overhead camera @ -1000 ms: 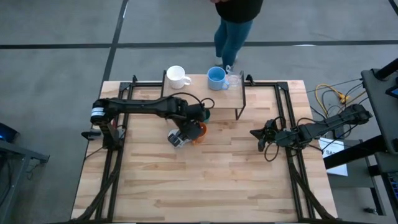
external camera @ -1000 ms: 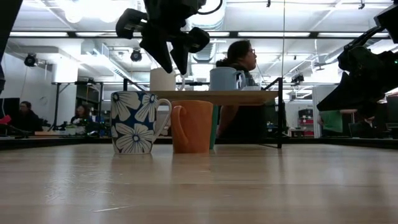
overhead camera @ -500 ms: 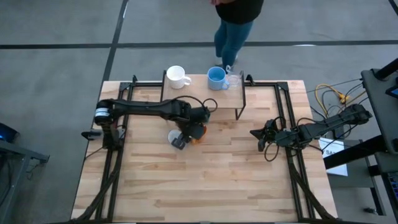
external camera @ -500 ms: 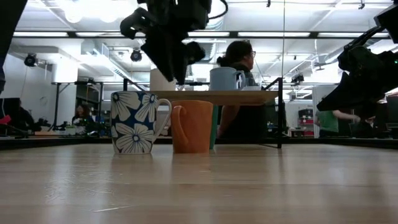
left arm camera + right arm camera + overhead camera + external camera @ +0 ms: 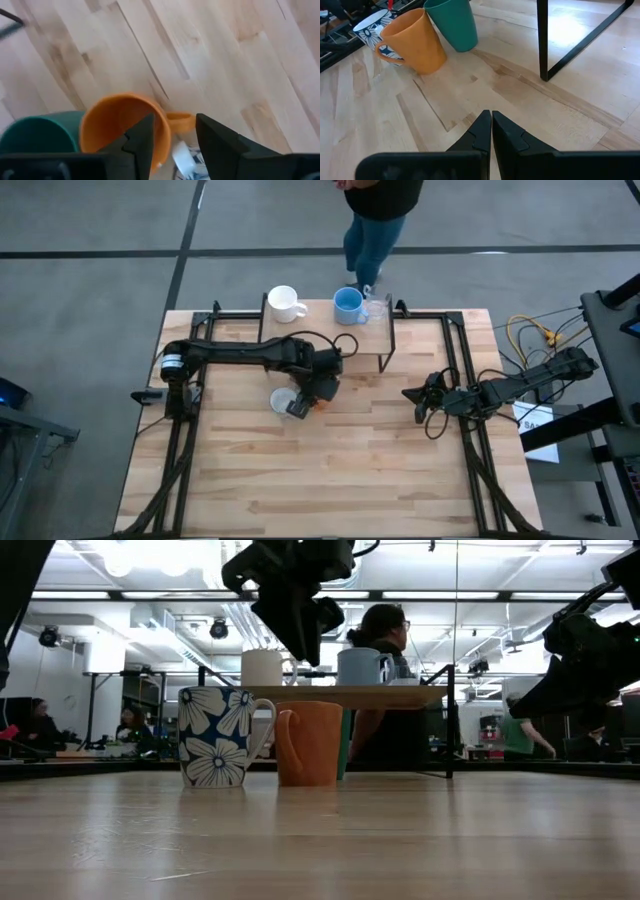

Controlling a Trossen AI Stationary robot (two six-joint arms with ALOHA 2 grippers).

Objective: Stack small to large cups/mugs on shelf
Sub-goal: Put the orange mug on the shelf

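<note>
On the wooden table point(image 5: 330, 470), seen from table height, a white mug with a dark blue flower pattern point(image 5: 218, 736) stands nearest the front, its handle turned toward the orange mug point(image 5: 308, 743) just beside it. A dark green cup point(image 5: 451, 22) stands close behind the orange mug, between it and the shelf; in the low view only a sliver of it shows past the orange mug's side.

The left gripper point(image 5: 312, 386) hangs in the air above the orange mug, fingers spread and holding nothing; its wrist camera looks straight down into the mug's open mouth, with one finger point(image 5: 142, 140) over the rim and the handle showing between the two. From above, the arm hides most of the orange mug and the green cup, while the patterned mug's rim shows just beside the gripper, on the side toward the table's left edge.

Toward the table's right edge, the right gripper point(image 5: 409, 394) waits above the bare wood, fingers point(image 5: 481, 131) pressed together and empty, well apart from the mugs.

Farther back, the shelf point(image 5: 375, 338), a light wooden top on thin black legs, stands along the table's far edge. A plain white mug point(image 5: 284, 303) sits at its left end, a light blue mug point(image 5: 348, 305) nearer its right end, and a clear glass point(image 5: 375, 307) just beside the blue one.

Beyond the far edge a person in jeans point(image 5: 375, 230) stands on the grey floor.
</note>
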